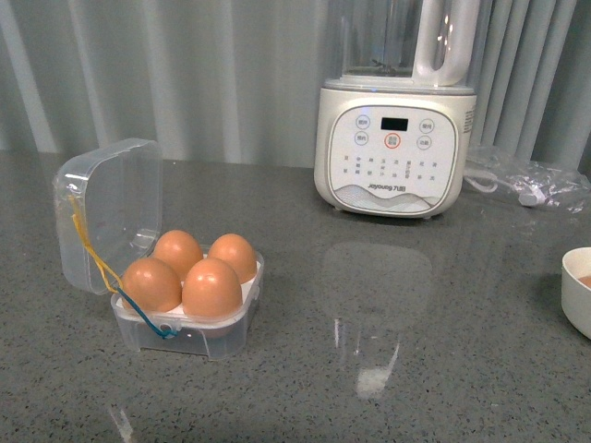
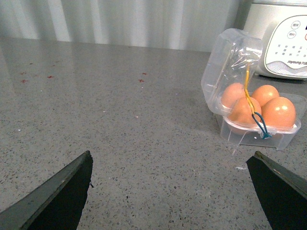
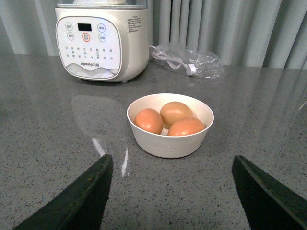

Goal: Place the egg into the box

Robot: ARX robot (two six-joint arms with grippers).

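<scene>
Hovering, left gripper (image 2: 171,155) and right gripper (image 3: 172,158) both spread wide and empty, while the egg (image 1: 211,288) in the box (image 1: 189,338) looks smooth, slippery, brittle: pinch softly across its middle.

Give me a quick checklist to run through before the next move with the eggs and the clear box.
1. Box lid open: ok.
2. Free hole in the tray: not ok, four eggs fill it.
3. Left fingers open and empty: ok.
4. Right fingers open and empty: ok.
5. Spare eggs in the white bowl: ok, three there, in front of the right fingers.
6. Elastic loop clear of the lid's closing path: cannot tell.
</scene>
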